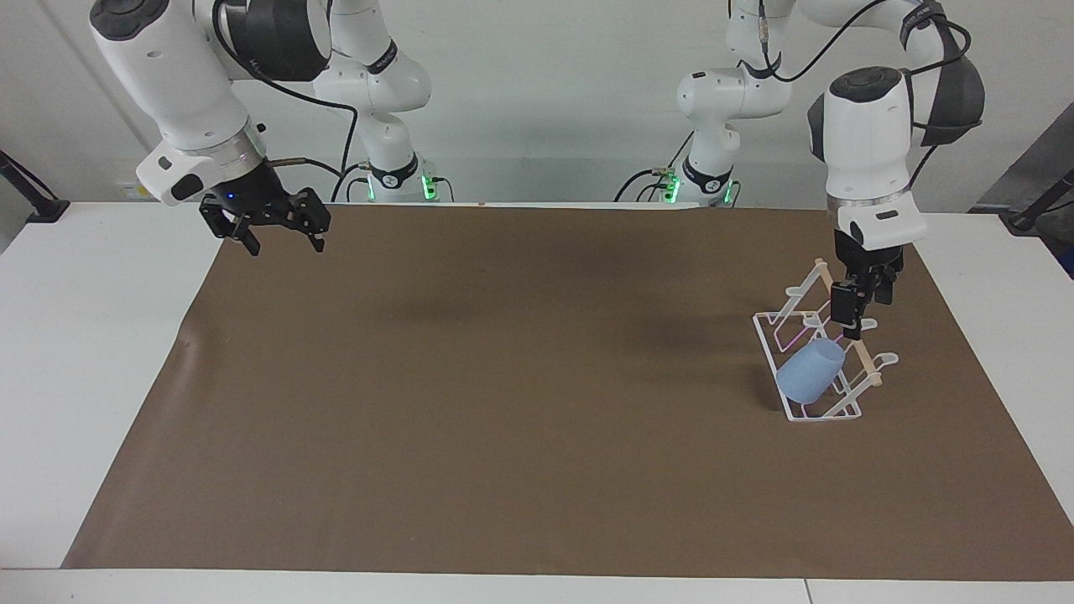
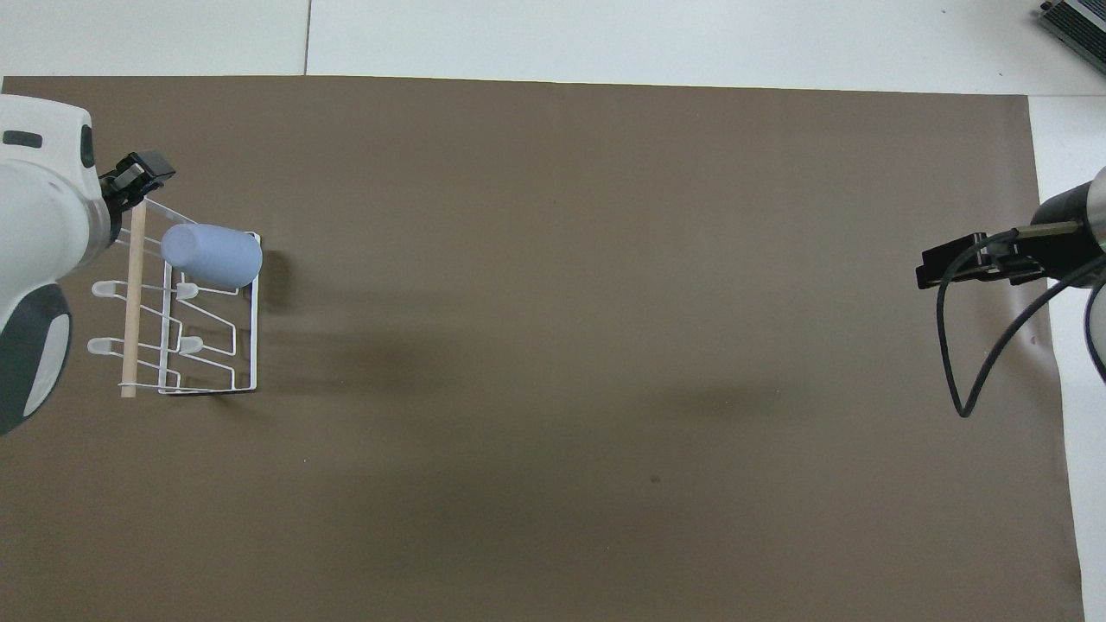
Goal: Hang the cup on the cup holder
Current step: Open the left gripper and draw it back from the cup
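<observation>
Now the cup (image 1: 810, 372) hangs tilted on the cup holder (image 1: 768, 329), at its 12 o'clock end. Left gripper (image 1: 855, 317) hovers above, fingers spread, empty. Right gripper (image 1: 282, 241) waits, fingers spread.

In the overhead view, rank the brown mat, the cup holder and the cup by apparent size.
1. Brown mat
2. Cup holder, a white wire rack
3. Light-blue cup, hung on the rack
</observation>
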